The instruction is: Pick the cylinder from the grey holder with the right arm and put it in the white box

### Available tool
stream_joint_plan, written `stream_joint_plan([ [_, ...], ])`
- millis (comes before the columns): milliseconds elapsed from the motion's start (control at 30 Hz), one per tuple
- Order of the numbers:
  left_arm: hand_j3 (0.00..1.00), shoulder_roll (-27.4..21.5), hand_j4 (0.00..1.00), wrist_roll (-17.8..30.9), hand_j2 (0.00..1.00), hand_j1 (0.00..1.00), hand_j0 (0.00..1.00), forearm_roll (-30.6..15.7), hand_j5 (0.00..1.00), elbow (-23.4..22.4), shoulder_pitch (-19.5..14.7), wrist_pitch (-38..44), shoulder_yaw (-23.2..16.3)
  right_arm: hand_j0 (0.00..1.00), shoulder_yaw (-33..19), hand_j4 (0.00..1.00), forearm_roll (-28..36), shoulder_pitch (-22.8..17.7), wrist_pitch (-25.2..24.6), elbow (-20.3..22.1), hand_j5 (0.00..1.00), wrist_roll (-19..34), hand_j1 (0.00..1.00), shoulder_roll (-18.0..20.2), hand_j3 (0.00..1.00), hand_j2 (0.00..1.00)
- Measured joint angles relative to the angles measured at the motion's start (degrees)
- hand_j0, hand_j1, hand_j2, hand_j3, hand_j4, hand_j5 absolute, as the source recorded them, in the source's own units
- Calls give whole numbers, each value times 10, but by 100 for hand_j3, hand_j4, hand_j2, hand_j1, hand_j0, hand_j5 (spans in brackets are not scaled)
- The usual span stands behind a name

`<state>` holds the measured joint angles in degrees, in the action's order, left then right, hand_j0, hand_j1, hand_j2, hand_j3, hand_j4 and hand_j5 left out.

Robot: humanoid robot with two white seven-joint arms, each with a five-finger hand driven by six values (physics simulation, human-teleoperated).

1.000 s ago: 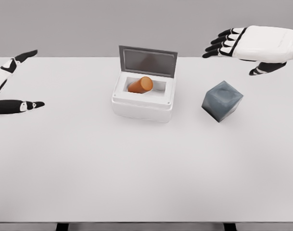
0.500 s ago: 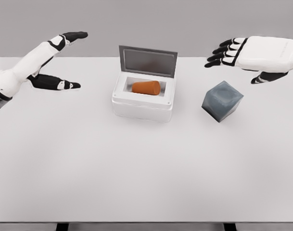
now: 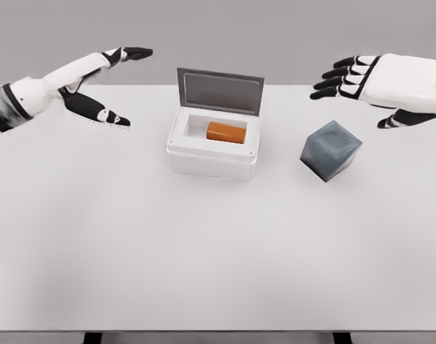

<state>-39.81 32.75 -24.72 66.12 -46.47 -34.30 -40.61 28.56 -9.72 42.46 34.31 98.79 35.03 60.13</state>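
An orange cylinder point(image 3: 226, 132) lies on its side inside the white box point(image 3: 213, 159), whose grey lid point(image 3: 220, 91) stands open at the back. To the right of the box sits the grey holder point(image 3: 331, 150), tilted on the table. My right hand point(image 3: 344, 77) hovers above and behind the holder, fingers spread and holding nothing. My left hand point(image 3: 116, 84) is raised left of the box, open, thumb and fingers wide apart.
The white table point(image 3: 203, 244) spreads wide in front of the box and holder. Its front edge runs along the bottom of the view.
The cylinder has settled flat in the box. My left arm rose and swung right toward the lid. My right hand drew back slightly to the right.
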Motion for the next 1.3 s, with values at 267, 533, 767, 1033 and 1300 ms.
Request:
stream_joint_plan([
  [267,100,25,100,21,100,100,100,-80,100,-64,-56,71,-33,100,-2,100,1,0,0,1,100,0,100,5,100,100],
  [533,100,84,100,23,100,100,100,-94,100,-129,-79,136,-52,100,-3,100,2,-3,-1,9,100,0,100,13,100,100],
  [767,100,116,100,23,100,100,100,-88,100,-162,-91,146,-65,100,-2,100,11,-1,-4,11,100,0,100,10,100,100],
  [1033,100,128,100,23,100,100,100,-84,100,-166,-95,141,-93,100,-3,100,22,-6,-3,15,100,0,100,12,100,100],
  [1300,100,130,100,23,100,100,100,-84,100,-167,-93,139,-110,100,-4,100,27,-15,-2,17,100,0,100,13,100,100],
])
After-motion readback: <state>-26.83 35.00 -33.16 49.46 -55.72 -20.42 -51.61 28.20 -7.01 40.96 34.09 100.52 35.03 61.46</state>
